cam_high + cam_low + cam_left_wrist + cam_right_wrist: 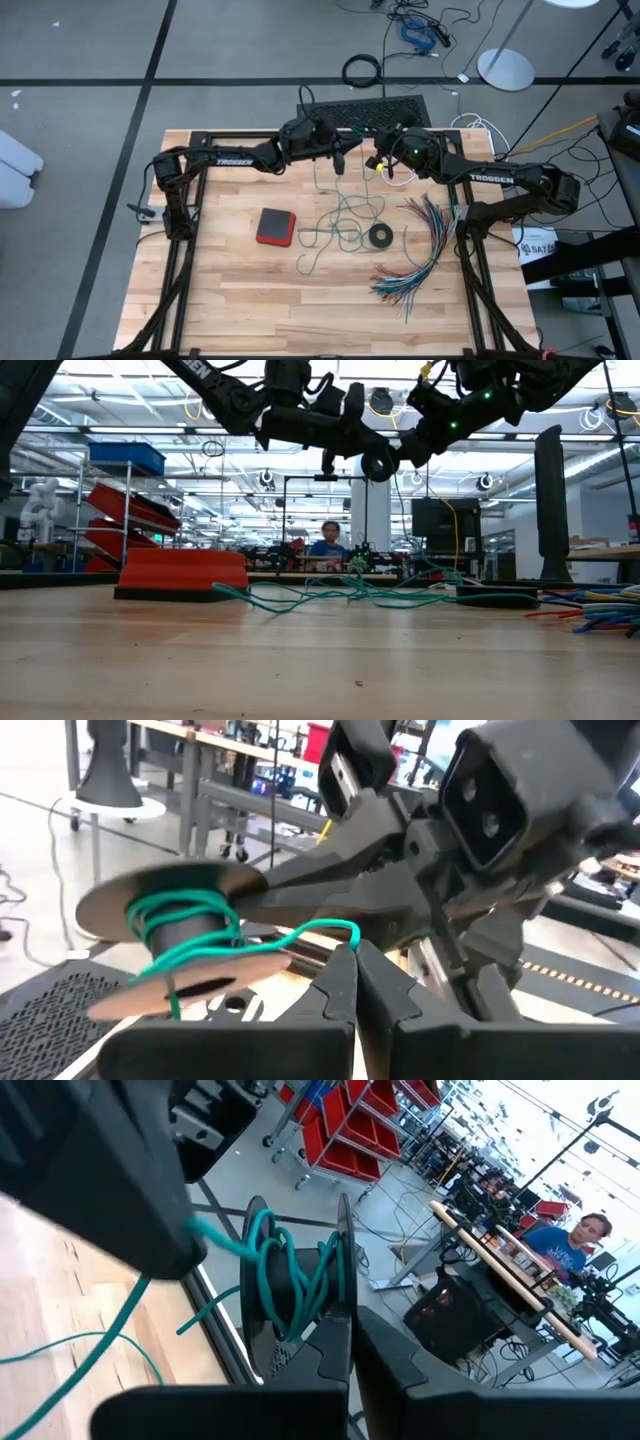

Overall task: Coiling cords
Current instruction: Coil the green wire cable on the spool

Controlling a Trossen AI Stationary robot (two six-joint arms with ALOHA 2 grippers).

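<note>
The left claw (352, 982) is pinched shut on the teal-green cord (300, 932), up in the air over the far side of the table (230, 290). Right next to it, the right claw (348, 1342) is closed on a small spool (300, 1285) — a few green loops sit around it. The rest of the cord lies loose on the wood by a black ring (380, 236). It looks thin, light and floppy, so hold it close to the spool.

We see the box (275, 226) left of the cord (345, 215) loops mid-table, the ring (380, 236) just right of them, the wires (420, 255) farther right, both arms above the far edge.
</note>
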